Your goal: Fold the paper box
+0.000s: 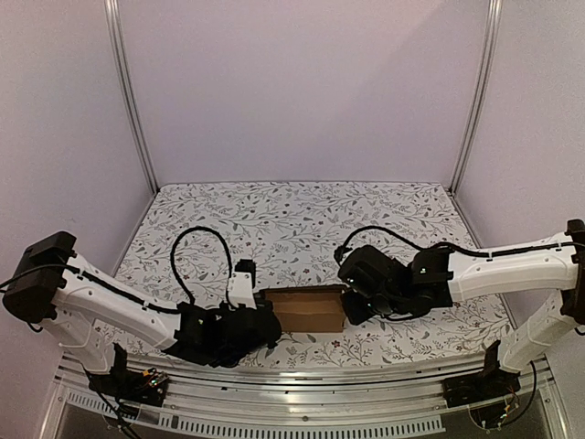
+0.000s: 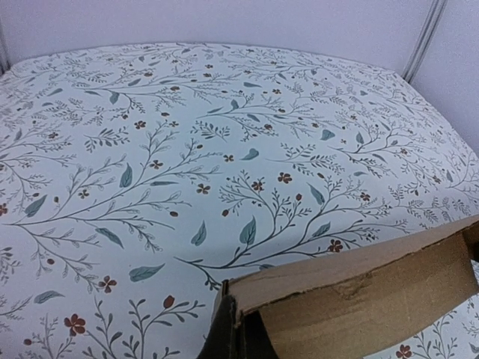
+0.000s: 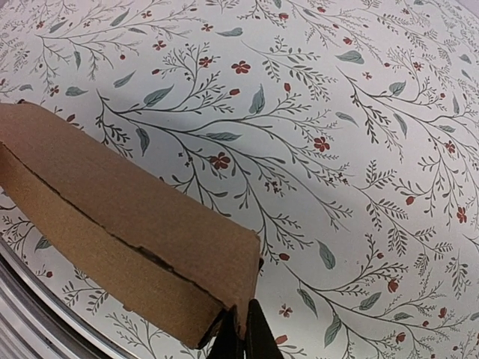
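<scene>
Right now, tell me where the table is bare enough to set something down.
Bare: the far table, from the box back to the rear wall, side to side; also a narrow strip between box and near rail. Crowded: the near middle, where left hand and right hand pinch the box's ends.

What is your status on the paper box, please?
Both shut on the paper box: left gripper at its left end, right gripper at its right. Box slim, brown, spanning between them. Only floral table cover around it.
</scene>
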